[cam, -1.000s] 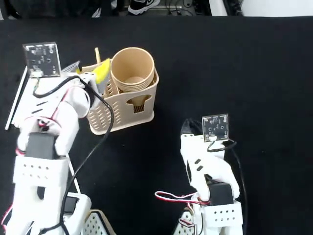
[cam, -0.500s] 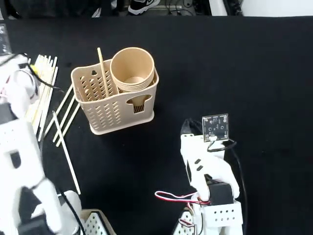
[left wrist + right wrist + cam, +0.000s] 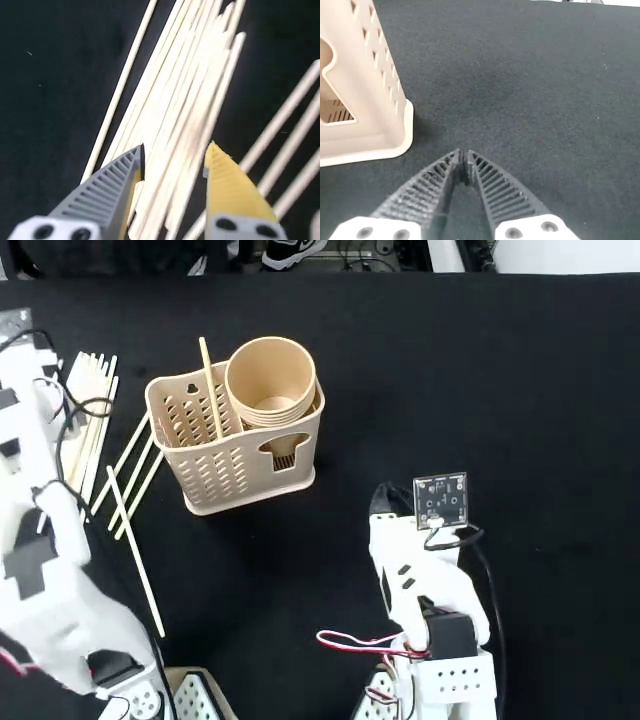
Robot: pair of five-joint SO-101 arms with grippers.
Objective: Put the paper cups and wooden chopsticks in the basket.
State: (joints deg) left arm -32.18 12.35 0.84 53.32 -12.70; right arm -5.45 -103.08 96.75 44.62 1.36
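A beige slotted basket (image 3: pixel 250 455) stands on the black table, holding stacked paper cups (image 3: pixel 270 380) and one upright wooden chopstick (image 3: pixel 209 385). A bundle of loose chopsticks (image 3: pixel 88 415) lies left of the basket, with a few more (image 3: pixel 130 468) fanned beside it and one (image 3: pixel 136 555) lying nearer the front. The left arm (image 3: pixel 30 410) is over that bundle. Its gripper (image 3: pixel 175 150) is open just above the chopsticks (image 3: pixel 192 95), with nothing held. My right gripper (image 3: pixel 463 159) is shut and empty, low over the table to the right of the basket (image 3: pixel 367 95).
The right arm (image 3: pixel 425 570) sits at the front centre, its gripper tip (image 3: pixel 381 500) pointing toward the basket. White base plates (image 3: pixel 195 695) are at the front edge. Black table stretches open to the right and rear.
The left arm swung from over the basket out to the far left, above the chopstick bundle, leaving one chopstick standing in the basket. The right arm stayed still.
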